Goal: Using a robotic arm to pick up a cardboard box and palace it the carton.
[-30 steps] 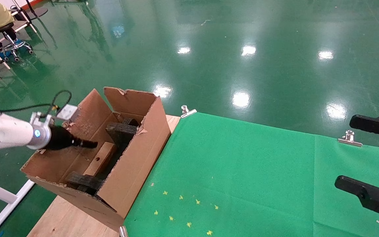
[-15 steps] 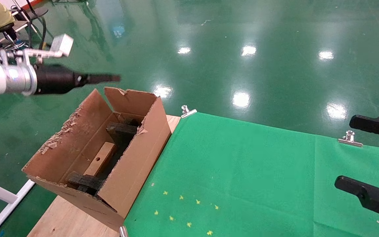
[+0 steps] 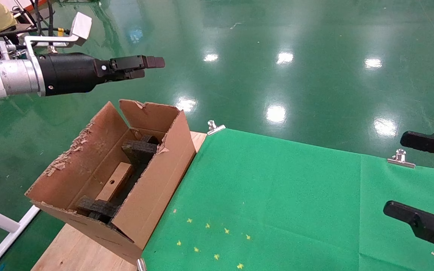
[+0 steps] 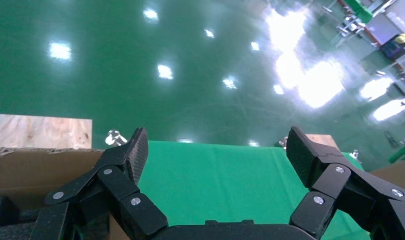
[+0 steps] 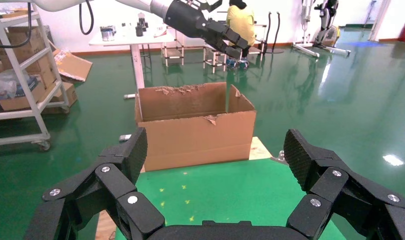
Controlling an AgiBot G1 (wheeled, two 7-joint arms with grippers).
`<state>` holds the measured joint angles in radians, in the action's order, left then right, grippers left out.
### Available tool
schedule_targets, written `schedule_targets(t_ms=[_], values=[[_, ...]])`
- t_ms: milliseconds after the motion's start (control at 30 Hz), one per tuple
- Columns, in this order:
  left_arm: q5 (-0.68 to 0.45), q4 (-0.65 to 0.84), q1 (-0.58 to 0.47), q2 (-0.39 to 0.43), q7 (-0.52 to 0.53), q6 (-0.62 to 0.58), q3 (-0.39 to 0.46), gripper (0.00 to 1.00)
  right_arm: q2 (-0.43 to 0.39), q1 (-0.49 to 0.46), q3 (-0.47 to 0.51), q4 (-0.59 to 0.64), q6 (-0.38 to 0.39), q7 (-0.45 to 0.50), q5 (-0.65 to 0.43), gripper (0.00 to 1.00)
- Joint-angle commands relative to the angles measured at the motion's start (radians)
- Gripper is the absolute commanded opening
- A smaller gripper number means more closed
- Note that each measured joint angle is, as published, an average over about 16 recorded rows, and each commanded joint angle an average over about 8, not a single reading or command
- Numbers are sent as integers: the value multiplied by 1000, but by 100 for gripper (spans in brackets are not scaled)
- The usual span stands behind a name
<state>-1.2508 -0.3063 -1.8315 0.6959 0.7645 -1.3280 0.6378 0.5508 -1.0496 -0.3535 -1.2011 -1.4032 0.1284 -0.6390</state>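
- Cardboard box (image 3: 115, 181) is seen lying inside the carton (image 3: 156, 188), between dark foam pieces (image 3: 139, 149); carton stands at the worktop's (image 3: 277, 195) left edge, on bare wood.
- Left claw (image 3: 141, 67) is held above the carton's far end, fingers wide apart in the left wrist view, nothing gripped.
- Right claw (image 5: 215, 165) is parked over the worktop's right edge, spread wide, empty.
- Placement judged done.
- Risk noted: a low sweep of the left arm could catch the ragged torn flap (image 3: 147, 113) and drag the carton off the edge.
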Motion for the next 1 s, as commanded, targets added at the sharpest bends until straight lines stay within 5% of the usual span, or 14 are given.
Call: schedule_targets(t_ms=[33,1000], values=[[-7,4,0,1,-3,8,4,100,0,0,0,0,0,0,0,100],[243,-460,357,-40,-274,-76,-167,100,0,0,0,0,0,0,0,100]])
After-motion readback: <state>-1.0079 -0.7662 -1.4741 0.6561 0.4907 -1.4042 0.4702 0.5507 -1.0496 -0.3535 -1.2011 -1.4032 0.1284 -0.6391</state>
